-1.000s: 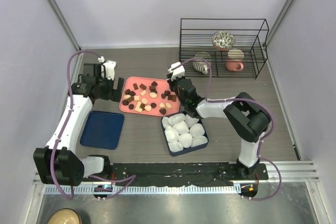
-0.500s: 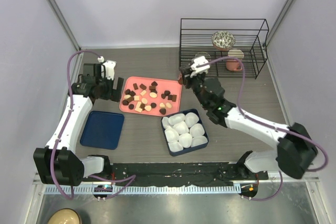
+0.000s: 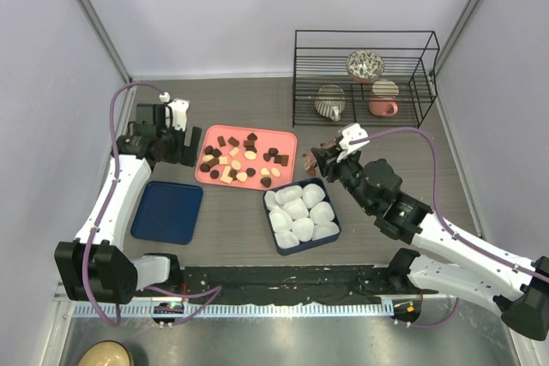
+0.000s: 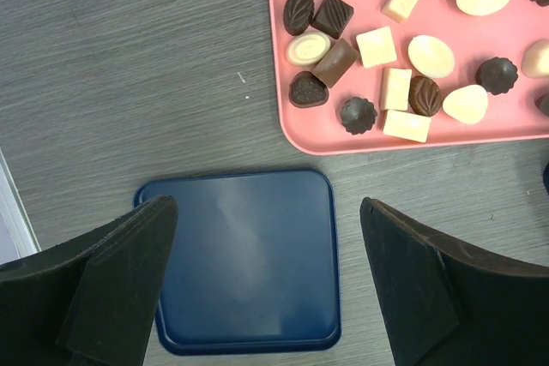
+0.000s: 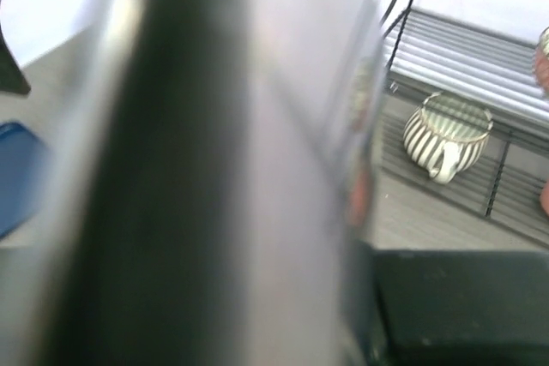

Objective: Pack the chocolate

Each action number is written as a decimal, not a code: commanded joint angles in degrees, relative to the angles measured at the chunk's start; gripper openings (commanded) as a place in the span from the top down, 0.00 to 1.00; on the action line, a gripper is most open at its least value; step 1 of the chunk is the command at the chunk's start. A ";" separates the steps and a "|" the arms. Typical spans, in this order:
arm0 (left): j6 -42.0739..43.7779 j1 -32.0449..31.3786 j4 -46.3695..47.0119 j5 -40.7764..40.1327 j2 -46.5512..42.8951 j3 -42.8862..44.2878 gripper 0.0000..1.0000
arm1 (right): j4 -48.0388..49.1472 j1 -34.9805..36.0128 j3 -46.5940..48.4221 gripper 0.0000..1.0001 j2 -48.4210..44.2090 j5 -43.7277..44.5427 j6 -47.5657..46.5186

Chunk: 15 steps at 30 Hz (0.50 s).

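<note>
The chocolate (image 3: 241, 159) lies scattered on a pink tray (image 3: 287, 136), likely awaiting packing into paper cups (image 3: 298, 210). The left gripper (image 4: 268, 212) hovers wide open beside the tray's edge, seemingly poised to pick; the right gripper (image 3: 316, 160) holds something, but whether it is a chocolate cannot be told.

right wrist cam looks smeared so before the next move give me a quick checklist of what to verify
1. Chocolates on the pink tray: ok, many there.
2. Box open, with white cups inside: ok.
3. Left gripper open, nothing between its fingers: ok.
4. Right gripper holding a piece: cannot tell; its wrist view is blurred.
5. Blue tray flat on the table, apart from the pink tray: ok.
</note>
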 commanded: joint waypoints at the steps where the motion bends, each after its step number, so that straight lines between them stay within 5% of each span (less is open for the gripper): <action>1: 0.35 0.21 0.16 0.14 -0.38 1.03 0.08 | -3.17 1.37 -0.56 0.88 0.05 0.10 2.62; 15: 1.23 0.21 -0.28 0.31 -0.65 0.50 0.07 | 0.35 2.25 -7.41 0.88 1.19 1.42 5.70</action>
